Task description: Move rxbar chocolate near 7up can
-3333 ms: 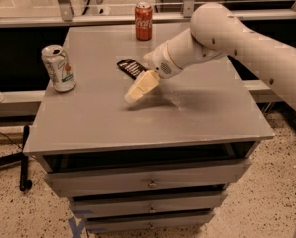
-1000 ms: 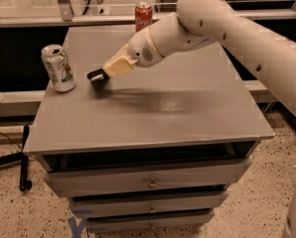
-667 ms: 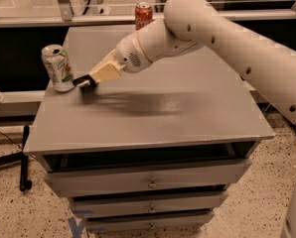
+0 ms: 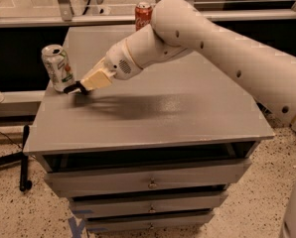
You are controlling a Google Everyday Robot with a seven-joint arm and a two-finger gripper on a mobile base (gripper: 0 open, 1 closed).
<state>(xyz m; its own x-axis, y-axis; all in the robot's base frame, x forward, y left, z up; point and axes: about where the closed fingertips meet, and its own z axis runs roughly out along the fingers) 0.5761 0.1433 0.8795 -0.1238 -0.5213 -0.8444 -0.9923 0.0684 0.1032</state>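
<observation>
The 7up can, silvery-white with green and red markings, stands upright near the left edge of the grey cabinet top. My gripper is low over the top just right of the can, its cream fingers opening around the rxbar chocolate. Only the bar's black end shows, sticking out to the left at the foot of the can, at or just above the surface. The rest of the bar is hidden by the fingers. My white arm reaches in from the right.
A red cola can stands at the back edge of the top. The cabinet has drawers below its front edge. A glass barrier and metal rail run behind it. Floor lies to the left and right.
My gripper has carried the black bar from the middle of the top leftward and down to the foot of the 7up can. The cans have not moved.
</observation>
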